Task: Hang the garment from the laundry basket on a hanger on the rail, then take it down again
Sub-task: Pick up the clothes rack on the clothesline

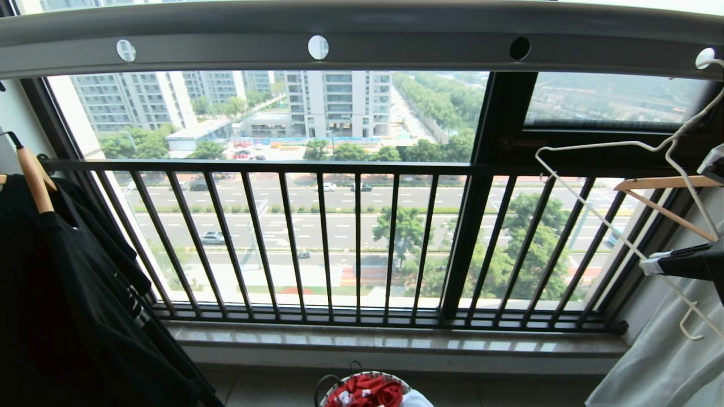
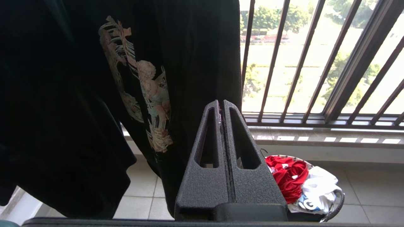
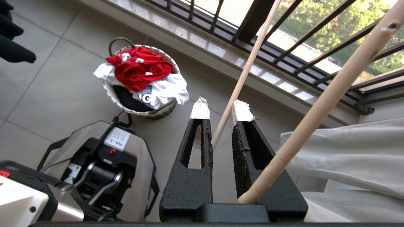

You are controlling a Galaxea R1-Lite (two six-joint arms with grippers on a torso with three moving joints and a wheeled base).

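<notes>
Balcony, tiled floor, barred window railing [image 1: 317, 237] over a street. Laundry basket [image 3: 109, 91] on the floor below the sill, holding the red garment [image 3: 137, 71] on top of white cloth printed with a "G". Label on robot base [image 3: 117, 138] reads "VLA-2". White hanger [image 1: 594, 215] hangs from the rail [image 1: 396, 39] at right. Right gripper [image 3: 220, 111] part-closed around a wooden rod, contact unclear. Left gripper [image 2: 222, 105] clenched, empty, beside black T-shirt [image 2: 94, 94].
</notes>
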